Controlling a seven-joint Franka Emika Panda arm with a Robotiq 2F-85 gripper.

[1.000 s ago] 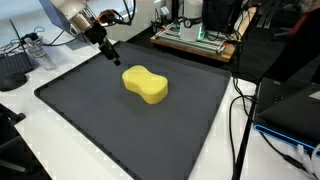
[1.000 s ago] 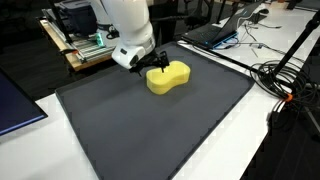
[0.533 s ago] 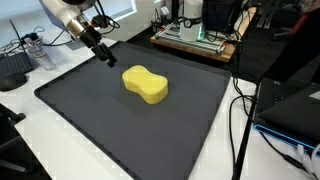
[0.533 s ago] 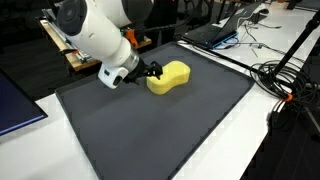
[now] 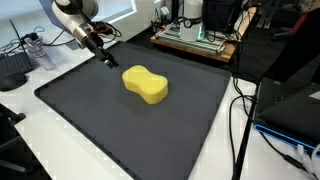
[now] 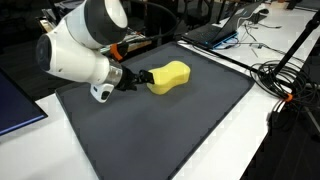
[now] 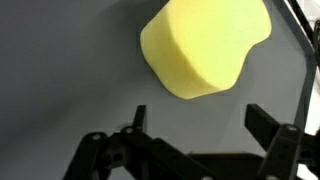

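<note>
A yellow peanut-shaped sponge (image 5: 145, 84) lies on the dark grey mat (image 5: 110, 130), also seen as the yellow sponge (image 6: 168, 76) on the mat (image 6: 170, 130). My gripper (image 5: 103, 58) hangs over the mat, right beside the sponge. In an exterior view the gripper (image 6: 136, 79) points at the sponge's near end with a small gap. In the wrist view the sponge (image 7: 205, 45) fills the top, and the gripper (image 7: 198, 122) stands open below it with nothing between its black fingers (image 7: 268, 127).
A wooden board with electronics (image 5: 195, 38) stands behind the mat. Cables (image 5: 240, 110) run along the white table beside it. A laptop (image 6: 215, 30) and more cables (image 6: 285, 75) lie past the mat's far side. A dark box (image 5: 13, 68) sits by the arm.
The arm has come down beside the sponge, tilting the gripper more level. The jaws stayed open and the sponge has not moved.
</note>
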